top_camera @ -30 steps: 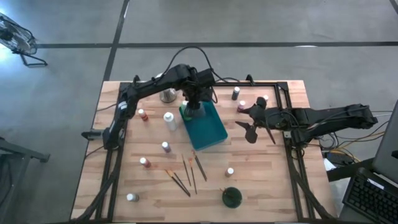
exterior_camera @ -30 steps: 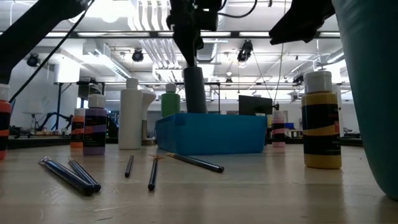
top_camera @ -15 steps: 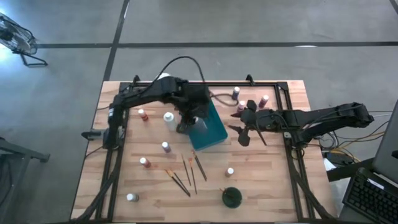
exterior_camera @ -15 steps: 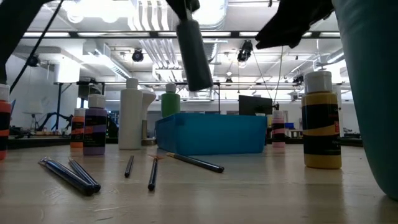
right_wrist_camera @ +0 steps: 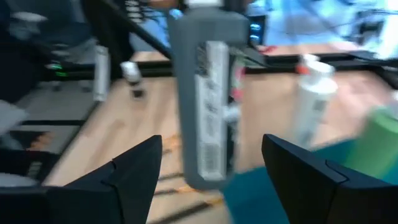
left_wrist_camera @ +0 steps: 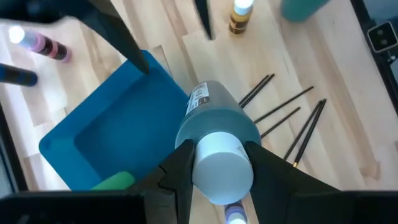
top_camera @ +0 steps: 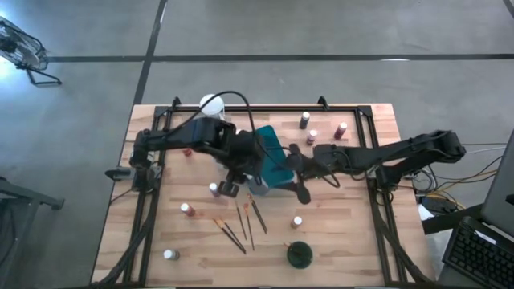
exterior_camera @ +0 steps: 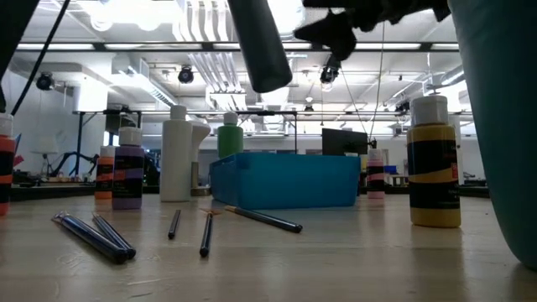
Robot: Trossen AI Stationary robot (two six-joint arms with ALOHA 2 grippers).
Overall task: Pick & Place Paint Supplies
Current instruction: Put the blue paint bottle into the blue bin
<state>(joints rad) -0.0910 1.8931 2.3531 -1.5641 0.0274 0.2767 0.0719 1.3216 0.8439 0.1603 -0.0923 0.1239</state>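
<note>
Above the near edge of the teal tray (top_camera: 277, 164), I had the left end effector (left_wrist_camera: 217, 158) clamped on the white cap end of a dark teal bottle (left_wrist_camera: 217, 121), carrying it clear of the desk (top_camera: 353, 233). In the low view the bottle (exterior_camera: 260, 46) hung tilted, well above everything else. The right end effector (right_wrist_camera: 211, 168) faced it from just beside, fingers spread wide and holding nothing; through its own camera the bottle (right_wrist_camera: 208, 93) stood between the two fingers without touching either.

I judged the bottle rigid plastic, smooth and a bit slick over the label, moderately heavy if full, so a grip at the cap would let the body swing. For a handover I would have closed the right fingers across the middle of the body, squarely on the label, before letting go with the left.

The brushes (top_camera: 241, 225) lay loose on the desk near the front, thin and light, likely to roll. Small bottles (top_camera: 186, 209) stood scattered around them.
</note>
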